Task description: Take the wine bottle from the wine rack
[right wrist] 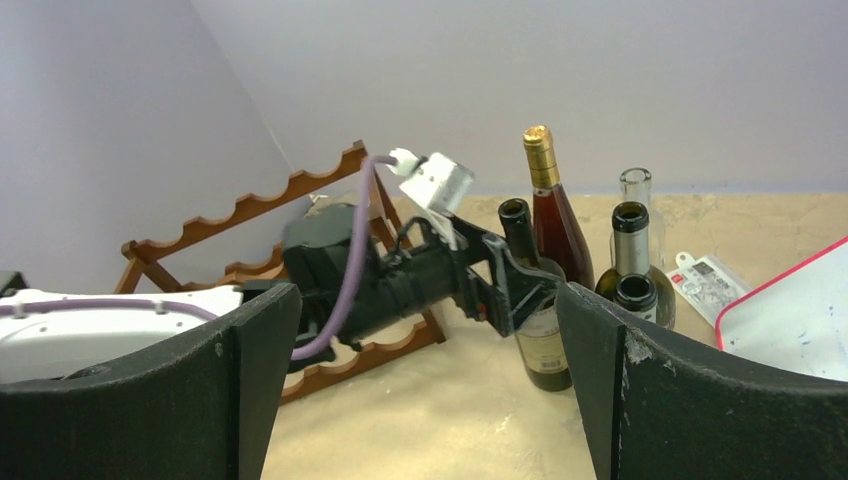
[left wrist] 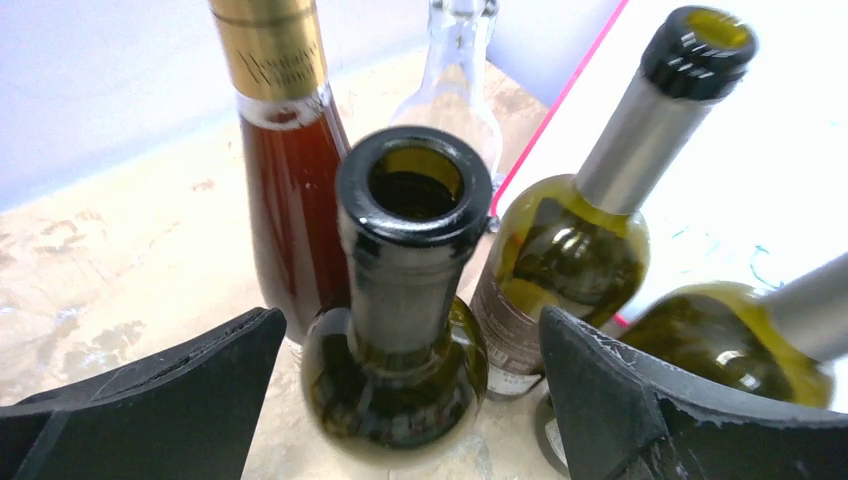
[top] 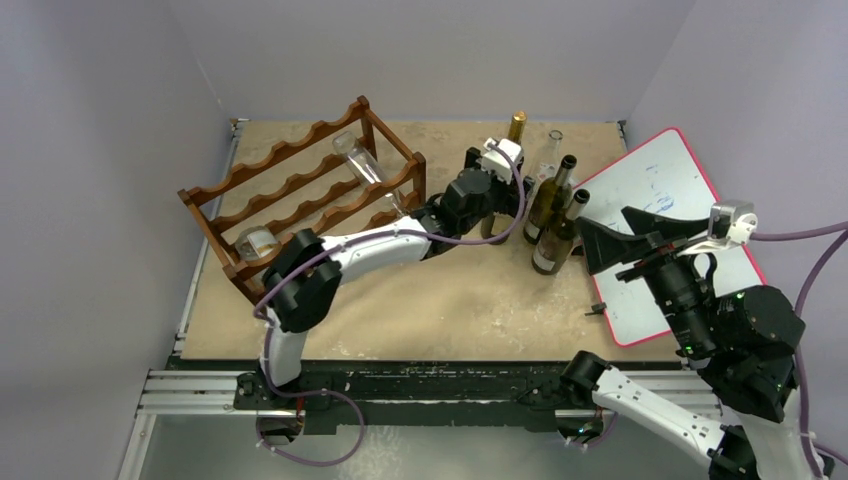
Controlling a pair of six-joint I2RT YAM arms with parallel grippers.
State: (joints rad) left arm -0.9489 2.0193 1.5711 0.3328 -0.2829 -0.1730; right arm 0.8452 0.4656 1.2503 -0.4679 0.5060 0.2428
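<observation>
Standing upright on the tan, scuffed worktop [top: 450,300], near the middle of its far edge, the dark green glass wine bottle [left wrist: 398,300] with an open mouth is off the dark reddish-brown wooden wine rack [top: 300,190], which sits at the far left corner. The left gripper [left wrist: 410,325] has its black fingers spread wide on either side of this bottle's shoulder, and the left wrist view shows a gap on each side, so nothing is clamped. Just beyond the bottle stand a reddish bottle with a gold foil cap [left wrist: 285,180], a clear glass bottle [left wrist: 455,90] and a green bottle with a grey neck sleeve [left wrist: 580,230]. One clear empty bottle [top: 362,160] lies tilted across the rack's upper rails. The right gripper [top: 608,228] hangs with fingers apart, holding nothing, over the red-edged whiteboard [top: 670,190] at the right edge.
</observation>
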